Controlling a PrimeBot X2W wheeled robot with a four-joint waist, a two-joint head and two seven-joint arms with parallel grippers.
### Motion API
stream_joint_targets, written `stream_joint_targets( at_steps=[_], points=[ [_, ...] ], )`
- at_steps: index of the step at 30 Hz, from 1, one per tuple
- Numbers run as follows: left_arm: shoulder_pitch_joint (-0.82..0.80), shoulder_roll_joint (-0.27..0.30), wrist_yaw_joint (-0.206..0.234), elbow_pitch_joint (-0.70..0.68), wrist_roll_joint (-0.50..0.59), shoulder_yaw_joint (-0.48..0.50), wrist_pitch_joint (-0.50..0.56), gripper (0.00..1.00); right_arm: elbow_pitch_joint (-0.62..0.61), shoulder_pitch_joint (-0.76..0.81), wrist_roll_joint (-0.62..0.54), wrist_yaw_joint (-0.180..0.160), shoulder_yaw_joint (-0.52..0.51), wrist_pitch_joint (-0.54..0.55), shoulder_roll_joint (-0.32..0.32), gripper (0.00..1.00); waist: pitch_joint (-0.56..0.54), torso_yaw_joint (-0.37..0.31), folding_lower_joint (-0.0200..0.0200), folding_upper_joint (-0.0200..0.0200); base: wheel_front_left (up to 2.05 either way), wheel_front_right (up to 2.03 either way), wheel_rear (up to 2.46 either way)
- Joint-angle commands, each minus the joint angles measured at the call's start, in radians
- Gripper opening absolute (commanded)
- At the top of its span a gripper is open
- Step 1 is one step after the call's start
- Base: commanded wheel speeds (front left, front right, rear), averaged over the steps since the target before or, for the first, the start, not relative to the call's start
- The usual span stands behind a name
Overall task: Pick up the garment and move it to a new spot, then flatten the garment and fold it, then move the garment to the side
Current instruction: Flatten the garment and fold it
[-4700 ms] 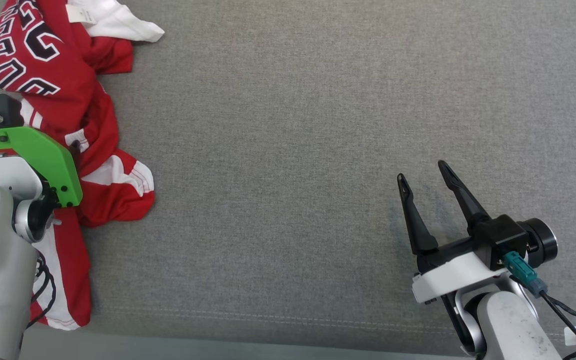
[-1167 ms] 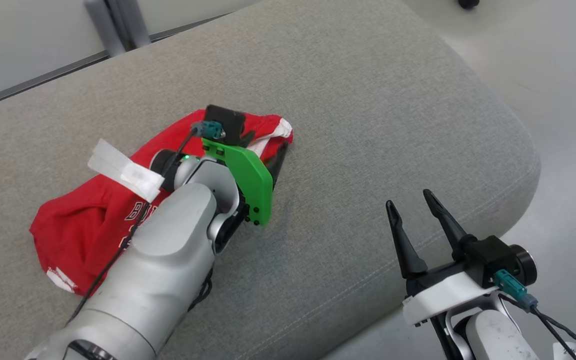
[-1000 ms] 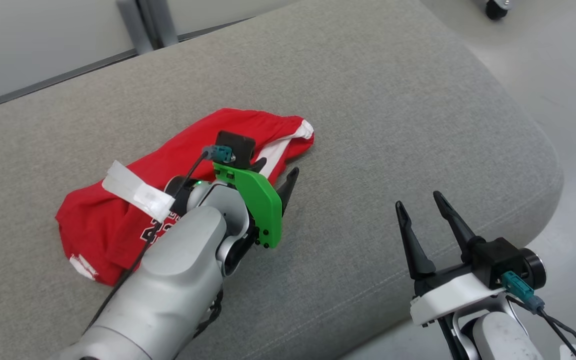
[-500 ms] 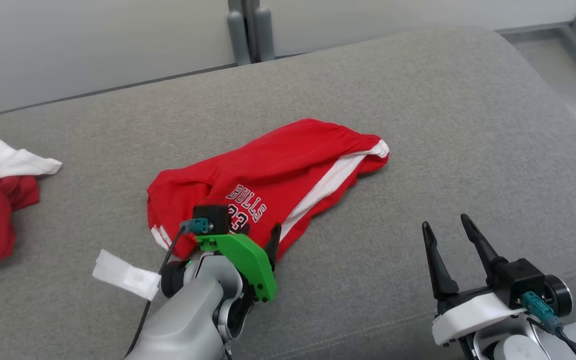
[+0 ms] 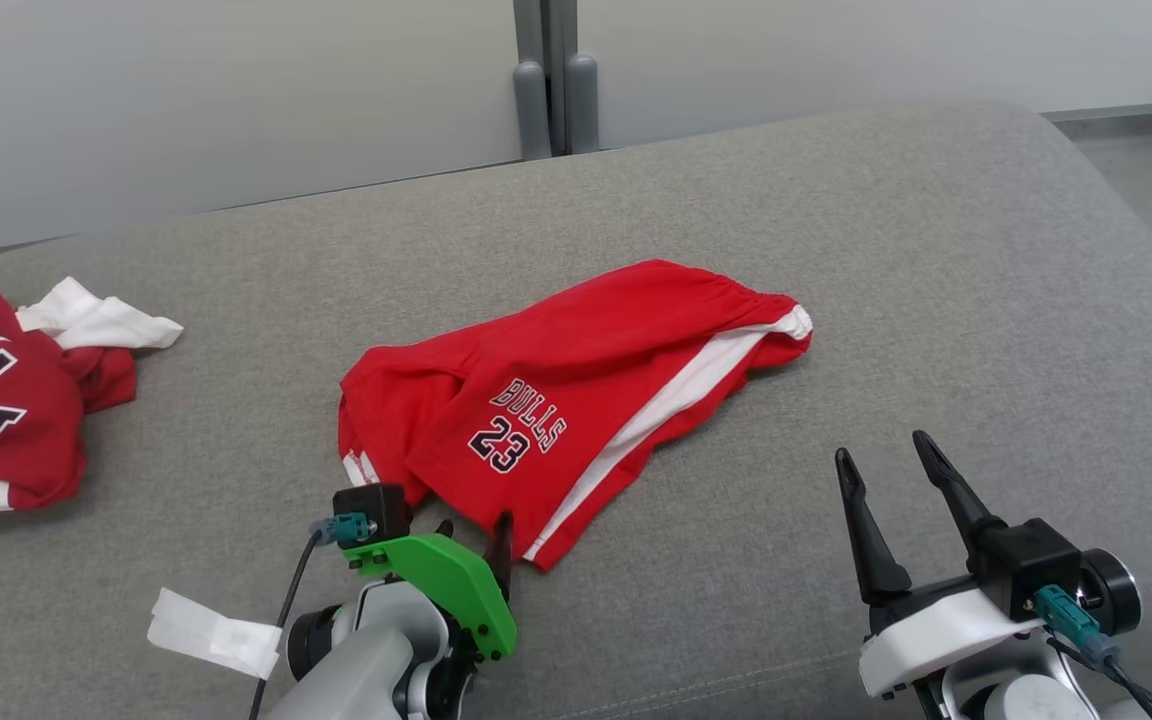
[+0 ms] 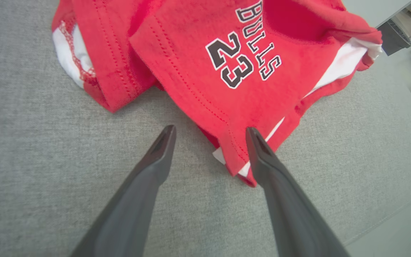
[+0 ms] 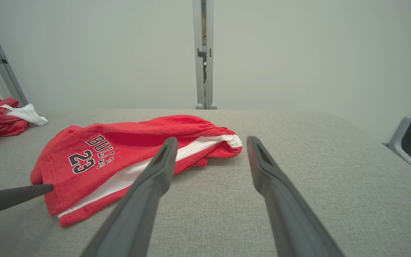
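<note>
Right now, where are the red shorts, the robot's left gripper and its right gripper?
red shorts (image 5: 576,385), head view, middle of the red cloth, right of the lettering.
left gripper (image 6: 209,128), left wrist view, midway between its fingertips.
right gripper (image 5: 881,446), head view, midway between its fingertips.

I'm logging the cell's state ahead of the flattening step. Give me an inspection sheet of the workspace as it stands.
Surface: grey upholstered cushion, stitched seam near its front edge.
Job's things: red shorts printed BULLS 23, lying rumpled mid-cushion, not flat.
Clutter: heap of red and white garments at the cushion's left end.
Grippers: left gripper open, one finger at the shorts' near hem, gripping nothing; right gripper open over bare cushion, apart from the shorts.
Cables: black cable at the left wrist, carrying a white tag; teal plug with a cable at the right wrist.
Surroundings: pale wall panels, grey posts, floor at right.
</note>
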Motion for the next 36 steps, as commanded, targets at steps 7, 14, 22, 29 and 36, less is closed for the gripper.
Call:
stream_joint_targets(
  at_steps=[7,14,22,29,36],
  points=[
    [0.004,-0.007,-0.035,0.035,-0.032,0.014,0.002,1.00,-0.015,-0.005,-0.020,0.000,0.003,0.013,-0.002,1.00,0.025,-0.059,0.0000,0.0000,0.00,0.00,0.00],
    [-0.028,-0.001,-0.051,0.087,-0.052,0.052,-0.060,0.00,-0.023,0.004,-0.028,0.000,-0.002,0.017,-0.002,1.00,0.031,-0.083,0.0000,0.0000,0.00,0.00,0.00],
    [-0.066,0.054,-0.080,0.123,-0.017,0.028,-0.033,0.00,-0.019,0.021,-0.020,0.000,0.000,0.015,-0.002,1.00,0.019,-0.053,0.0000,0.0000,0.00,0.00,0.00],
    [-0.147,0.145,-0.083,0.099,0.012,0.012,0.029,0.00,-0.020,0.024,-0.019,0.000,0.010,0.020,-0.002,1.00,0.011,-0.032,0.0000,0.0000,0.00,0.00,0.00],
    [-0.238,0.214,-0.075,0.086,0.050,-0.016,0.116,0.00,-0.025,0.005,-0.026,0.000,0.023,0.025,-0.002,1.00,0.032,-0.060,0.0000,0.0000,0.00,0.00,0.00]
  ],
)
